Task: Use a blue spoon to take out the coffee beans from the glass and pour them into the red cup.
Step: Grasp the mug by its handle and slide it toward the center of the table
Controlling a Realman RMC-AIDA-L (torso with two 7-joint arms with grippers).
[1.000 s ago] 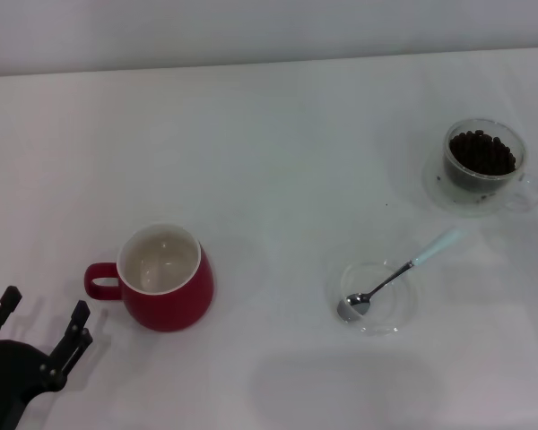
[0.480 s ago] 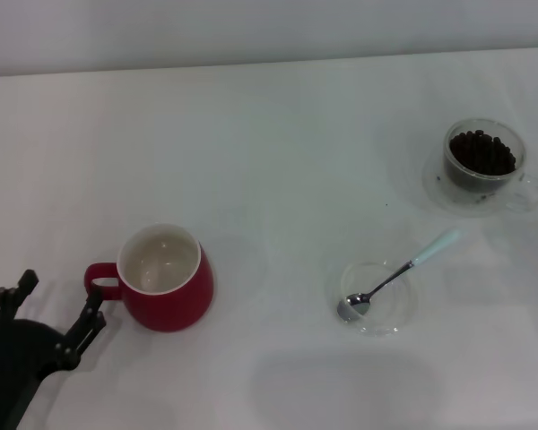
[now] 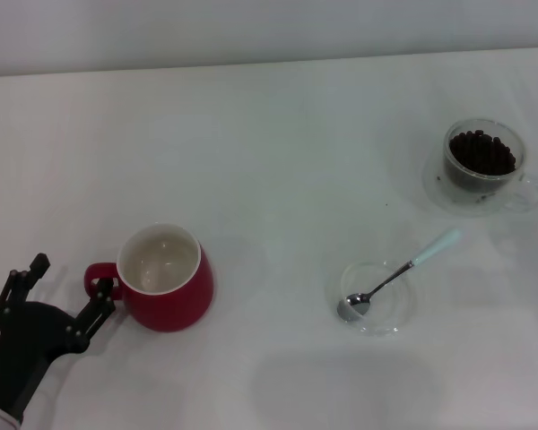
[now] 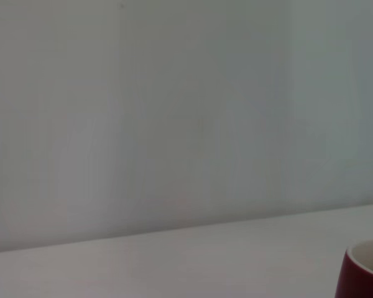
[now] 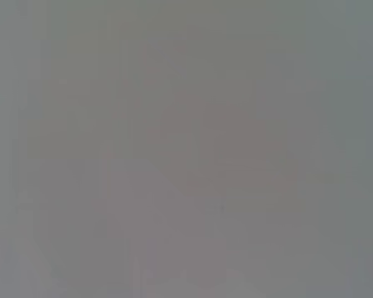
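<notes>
At lower left of the head view, the red cup (image 3: 166, 278) stands with its handle toward the left gripper (image 3: 65, 292), whose fingers are spread, 1 tip just beside that handle. Glass (image 3: 482, 163) with beans (image 3: 482, 152) sits upper right. Spoon (image 3: 396, 275) lies lower right, handle pointing up-right toward the glass; it rests in a small clear glass saucer. Right gripper is not visible.

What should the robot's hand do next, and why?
Probably the left gripper should ease on toward the red cup's handle and close on it to steady the cup. Its fingers are open beside that handle, and the blue spoon lies untouched in the saucer.
</notes>
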